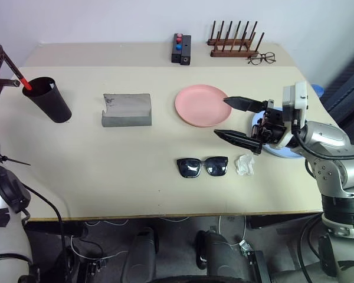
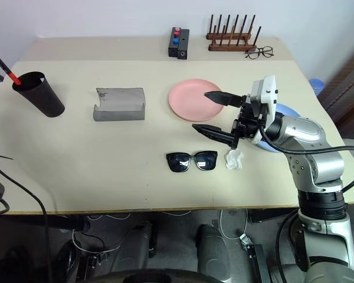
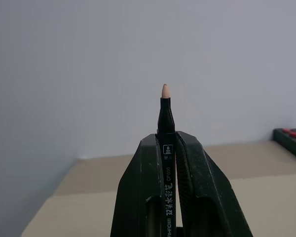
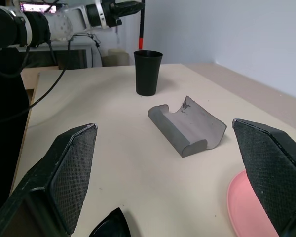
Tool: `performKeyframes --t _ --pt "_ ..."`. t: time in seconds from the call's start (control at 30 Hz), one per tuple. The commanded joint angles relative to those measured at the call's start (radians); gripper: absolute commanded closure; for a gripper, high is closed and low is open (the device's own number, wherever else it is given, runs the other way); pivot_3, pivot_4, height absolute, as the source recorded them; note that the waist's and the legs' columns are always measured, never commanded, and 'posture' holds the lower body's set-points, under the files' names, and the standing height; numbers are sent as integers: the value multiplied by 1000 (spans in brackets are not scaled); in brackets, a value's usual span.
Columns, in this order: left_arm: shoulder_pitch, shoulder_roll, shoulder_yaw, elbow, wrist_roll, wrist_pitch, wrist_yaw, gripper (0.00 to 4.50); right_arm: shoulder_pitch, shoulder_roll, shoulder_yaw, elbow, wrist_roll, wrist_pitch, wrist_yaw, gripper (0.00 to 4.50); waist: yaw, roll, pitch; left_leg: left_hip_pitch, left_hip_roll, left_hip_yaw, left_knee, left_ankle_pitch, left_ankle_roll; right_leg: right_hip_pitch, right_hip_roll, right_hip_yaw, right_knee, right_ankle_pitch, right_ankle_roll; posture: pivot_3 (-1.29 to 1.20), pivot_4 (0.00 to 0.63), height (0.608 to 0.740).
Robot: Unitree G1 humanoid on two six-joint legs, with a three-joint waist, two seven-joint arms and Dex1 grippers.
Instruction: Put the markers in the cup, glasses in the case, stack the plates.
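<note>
Left end effector point(image 3: 168, 163) clamps marker point(image 3: 166, 128) above cup point(image 4: 147, 72).

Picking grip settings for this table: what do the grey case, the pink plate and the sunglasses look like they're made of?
Grey case: soft felt-like fabric, matte, slightly fuzzy, with a curled flap. Pink plate: smooth, probably plastic or melamine, with an even, faint sheen. Sunglasses: thick black frame, likely plastic, with glossy dark lenses.

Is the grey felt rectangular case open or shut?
Open. The grey felt case lies on the table with its flap folded back, showing a hollow, empty interior.
</note>
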Motion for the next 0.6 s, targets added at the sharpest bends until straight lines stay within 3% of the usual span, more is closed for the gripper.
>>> performKeyframes --t 0.03,0.17,0.27,0.47,0.5,0.6 --pt "-5 -12 12 -25 -13 -23 12 4477 -8 -17 -27 -37 12 -5 -1 0 -1 0 0 0 0 0 0 0 0 0 0 0 0 0 0 0 150 740" --pt "-12 -32 10 -17 -12 -10 34 4477 -7 -20 -31 -35 11 -7 0 0 -4 0 0 0 0 0 0 0 0 0 0 0 0 0 0 0 150 740" --pt "-13 -36 4 -15 -3 -11 65 3271 -3 -23 -33 -35 12 -9 1 0 -4 0 0 1 0 0 -1 0 0 0 0 0 0 0 0 0 150 740" --pt "-22 -33 -3 -28 1 -10 69 258 12 -29 -39 -33 8 -18 3 0 -1 0 0 0 0 0 0 0 0 0 0 0 0 0 0 0 150 740" --pt "-25 -32 -3 -33 -1 -5 64 53 13 -29 -40 -33 8 -20 4 0 -1 0 0 0 0 0 0 0 0 0 0 0 0 0 0 0 150 740" --pt "-43 -34 -15 -60 -5 25 31 53 12 -26 -39 -28 7 -24 4 0 -2 0 0 0 0 0 0 0 0 0 0 0 0 0 0 0 150 740"
